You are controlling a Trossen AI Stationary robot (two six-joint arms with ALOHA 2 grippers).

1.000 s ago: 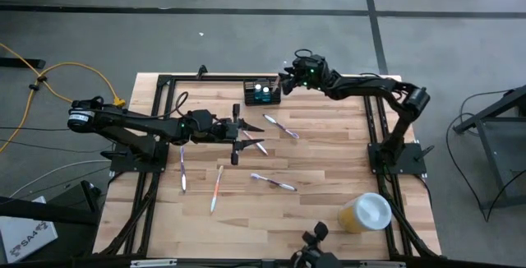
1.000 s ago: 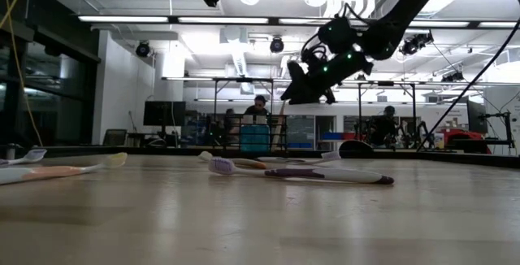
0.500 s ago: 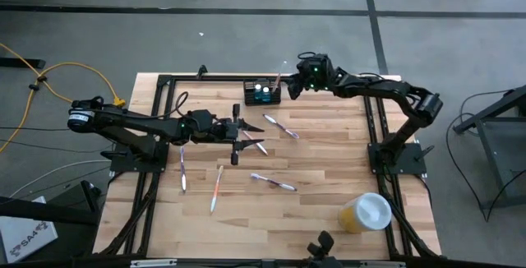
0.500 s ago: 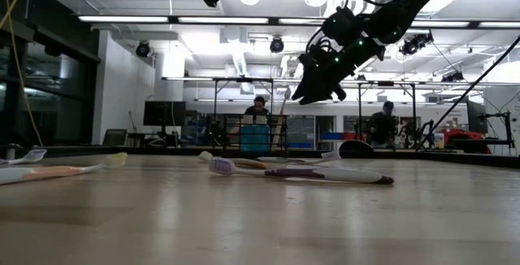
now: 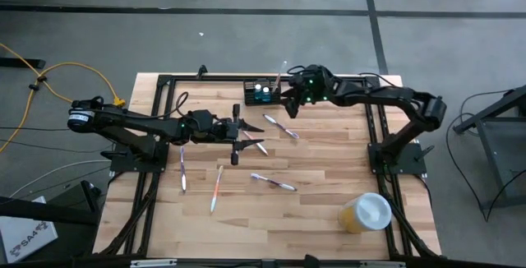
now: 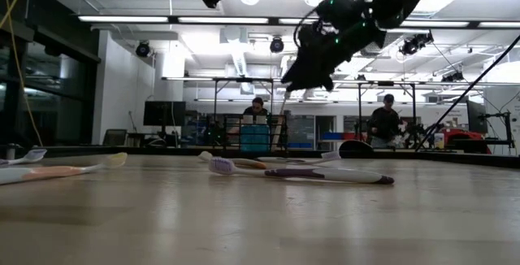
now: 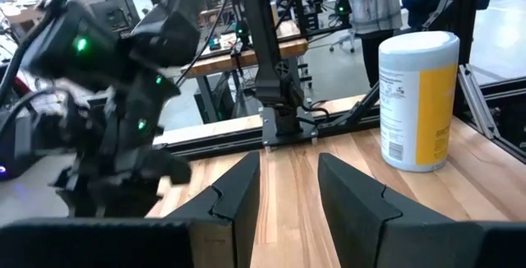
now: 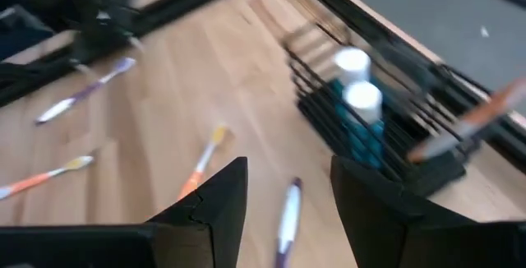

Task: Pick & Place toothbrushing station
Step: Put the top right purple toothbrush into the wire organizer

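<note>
The caddy [image 5: 262,93] is a small black box of thin wire bars, standing at the far edge of the table [image 5: 329,169], near the middle. Two teal bottles with white caps [image 8: 359,112] stand upright inside it, side by side, and an orange-and-white brush [image 8: 468,124] leans out of it at a slant. Through the bars I can see the bottles' blue bodies.

My right claw [image 5: 288,102] hangs in the air just beside the caddy, on its right, fingers spread and holding nothing. From my right wrist the caddy sits just past my fingertips, apart from them.

My left claw [image 5: 240,133] is out over the middle of the table, fingers apart and empty. Brushes lie loose on the wood: a purple one [image 5: 280,126] below the caddy, one [image 5: 274,182] nearer the front, an orange one [image 5: 216,188], and a pale one [image 5: 182,168] to the left.

A white wipes canister with a yellow label and a white lid stands near the front right corner, well apart from the caddy
</note>
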